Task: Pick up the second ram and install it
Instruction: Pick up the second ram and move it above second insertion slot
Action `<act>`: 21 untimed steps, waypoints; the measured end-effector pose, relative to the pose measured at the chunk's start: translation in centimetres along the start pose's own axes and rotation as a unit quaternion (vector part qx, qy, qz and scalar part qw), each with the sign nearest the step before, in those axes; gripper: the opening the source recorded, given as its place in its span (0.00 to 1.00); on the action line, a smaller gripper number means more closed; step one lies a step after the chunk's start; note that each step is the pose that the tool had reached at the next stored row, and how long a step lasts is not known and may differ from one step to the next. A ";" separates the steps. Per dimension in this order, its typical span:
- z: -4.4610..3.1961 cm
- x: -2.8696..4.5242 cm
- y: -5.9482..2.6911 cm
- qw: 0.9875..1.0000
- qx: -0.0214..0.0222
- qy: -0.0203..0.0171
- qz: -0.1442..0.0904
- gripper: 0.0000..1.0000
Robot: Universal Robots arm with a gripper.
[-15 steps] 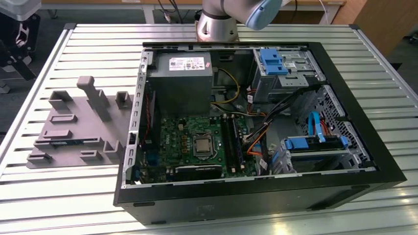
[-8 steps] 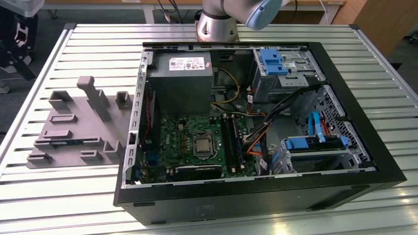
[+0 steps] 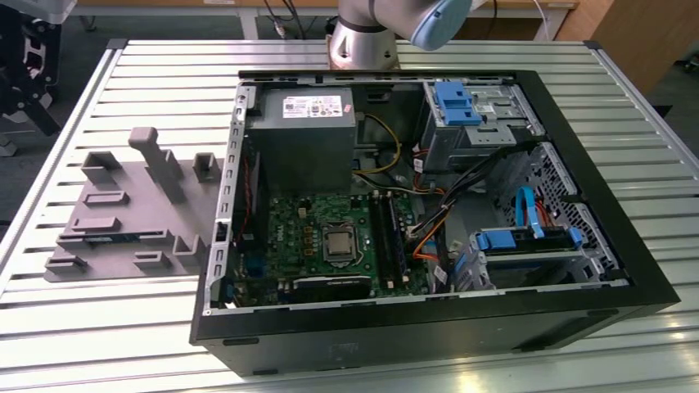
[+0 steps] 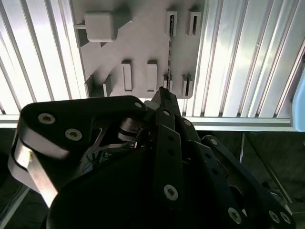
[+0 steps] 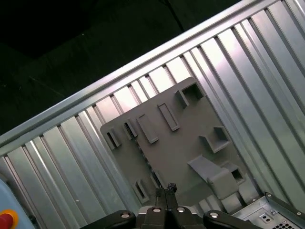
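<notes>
Nearest me, the gripper (image 4: 164, 94) hangs above the grey fixture plate (image 4: 138, 43), and I read its fingers as drawn together on nothing. Just past the tips in the second wrist view, the second ram (image 4: 168, 57) stands on edge in the plate. It shows as a thin dark line whose long axis runs straight away from the tips. In the exterior view the plate lies by the tabletop's (image 3: 142, 327) edge at that view's left, beside the open computer case (image 3: 437, 336).

Both wrist views over grey fixture (image 4: 143, 47) (image 5: 181, 148)
</notes>
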State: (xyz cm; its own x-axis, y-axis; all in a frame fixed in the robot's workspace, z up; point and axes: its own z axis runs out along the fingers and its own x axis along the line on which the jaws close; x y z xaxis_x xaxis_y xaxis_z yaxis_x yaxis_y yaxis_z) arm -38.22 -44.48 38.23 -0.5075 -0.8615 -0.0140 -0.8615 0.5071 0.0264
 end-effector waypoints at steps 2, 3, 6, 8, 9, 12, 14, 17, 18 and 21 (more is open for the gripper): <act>0.00 0.00 0.00 1.000 0.000 0.000 0.000 0.11; 0.00 0.00 0.00 1.000 0.000 0.000 0.000 0.11; 0.00 0.00 0.00 1.000 0.000 0.000 0.000 0.11; 0.00 0.00 0.00 1.000 0.000 0.000 0.000 0.11; 0.00 0.00 0.00 1.000 0.000 0.000 -0.001 0.11; 0.00 0.00 0.00 1.000 0.000 0.000 -0.004 0.11; 0.01 0.07 -0.01 1.000 0.000 0.000 -0.012 0.11; 0.01 0.10 0.01 1.000 0.000 0.001 -0.031 0.11; 0.03 0.10 0.02 0.999 -0.001 0.001 -0.039 0.11; 0.09 0.11 0.03 0.998 -0.001 0.002 -0.063 0.11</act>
State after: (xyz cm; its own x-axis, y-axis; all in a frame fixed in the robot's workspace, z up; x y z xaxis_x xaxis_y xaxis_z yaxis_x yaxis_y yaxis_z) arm -38.31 -44.56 38.14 -0.3946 -0.9187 -0.0140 -0.9186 0.3942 0.0264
